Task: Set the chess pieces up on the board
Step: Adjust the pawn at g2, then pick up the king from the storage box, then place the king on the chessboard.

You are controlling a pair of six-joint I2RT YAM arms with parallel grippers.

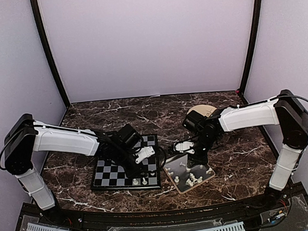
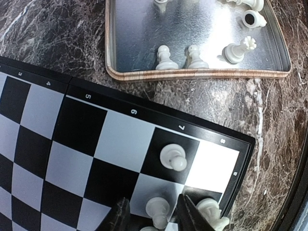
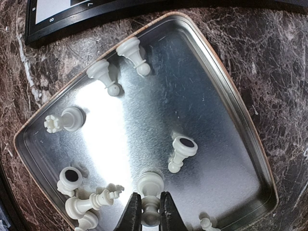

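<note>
One board piece [image 2: 157,207] between spread left claw [image 2: 155,201], right claw [image 3: 150,198] pinching tray piece [image 3: 150,184]

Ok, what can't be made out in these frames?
- Top view: the left arm covers the board's right squares; the board pieces are too small to identify.
- Top view: the round plate is mostly behind the right arm; its contents are unseen.
- Left wrist view: the bottom edge cuts off a piece by the left gripper's open jaws; its top is unseen.
- Right wrist view: the right gripper covers part of the held piece; its type is unclear.
</note>
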